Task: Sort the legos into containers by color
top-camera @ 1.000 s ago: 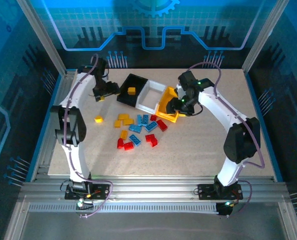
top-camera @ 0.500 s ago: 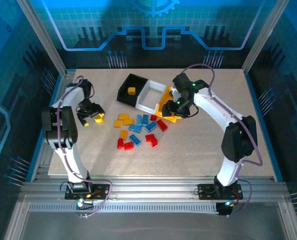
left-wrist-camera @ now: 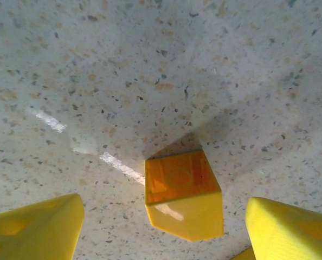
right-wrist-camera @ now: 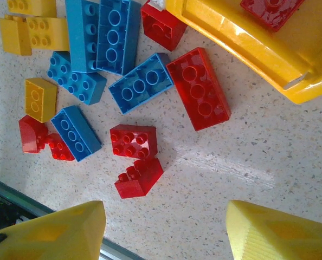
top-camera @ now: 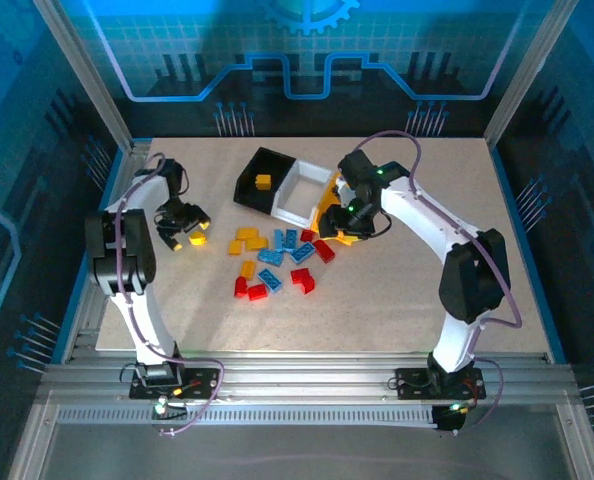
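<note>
A lone yellow-orange lego point(left-wrist-camera: 182, 195) point(top-camera: 197, 238) lies on the table between the fingertips of my open left gripper point(left-wrist-camera: 163, 235) point(top-camera: 184, 231), touching neither. Beside the yellow bin, my open right gripper point(right-wrist-camera: 166, 233) point(top-camera: 339, 222) hovers over the table with nothing between its fingers. Beyond it lie several red legos point(right-wrist-camera: 134, 142), a long red one point(right-wrist-camera: 199, 89), several blue ones point(right-wrist-camera: 141, 83) and yellow ones point(right-wrist-camera: 40, 99). The yellow bin point(right-wrist-camera: 242, 46) point(top-camera: 346, 238) holds a red lego point(right-wrist-camera: 272, 8). The black bin point(top-camera: 249, 190) holds a yellow lego point(top-camera: 263, 181), and the white bin point(top-camera: 295, 212) sits between the two.
The main pile point(top-camera: 277, 262) of red, blue and yellow legos spreads over the table's middle, in front of the bins. A metal rail point(right-wrist-camera: 20, 195) edges the table in the right wrist view. Open tabletop lies to the right and near the front.
My left gripper has swung from beside the black bin down and left to the lone yellow lego. The right gripper has shifted slightly left along the yellow bin toward the pile.
</note>
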Motion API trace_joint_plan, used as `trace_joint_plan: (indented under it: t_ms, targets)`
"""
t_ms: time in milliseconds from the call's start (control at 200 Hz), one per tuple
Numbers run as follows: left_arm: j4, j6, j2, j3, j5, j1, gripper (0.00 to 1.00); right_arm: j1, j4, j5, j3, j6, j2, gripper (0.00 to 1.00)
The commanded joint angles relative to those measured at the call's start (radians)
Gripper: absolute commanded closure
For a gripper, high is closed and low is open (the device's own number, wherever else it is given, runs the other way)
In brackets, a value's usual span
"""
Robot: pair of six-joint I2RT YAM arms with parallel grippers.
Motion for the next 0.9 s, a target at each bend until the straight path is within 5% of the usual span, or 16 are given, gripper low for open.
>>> trace_joint_plan:
  t_ms: [0,600,895]
  targets:
    - [0.009,-0.024,0.029,0.014,0.041,0.002,0.22,0.017,-0.007,0.001,0.032,0.016,0.011,0.38]
    - [0.026,0.021,0.049,0.041,0.091,-0.003,0.53,0.065,0.004,0.053,0.042,0.069,0.005,0.38]
    - [0.049,0.068,0.003,0.052,0.203,-0.004,0.66,0.075,-0.008,0.076,0.057,0.072,0.002,0.38]
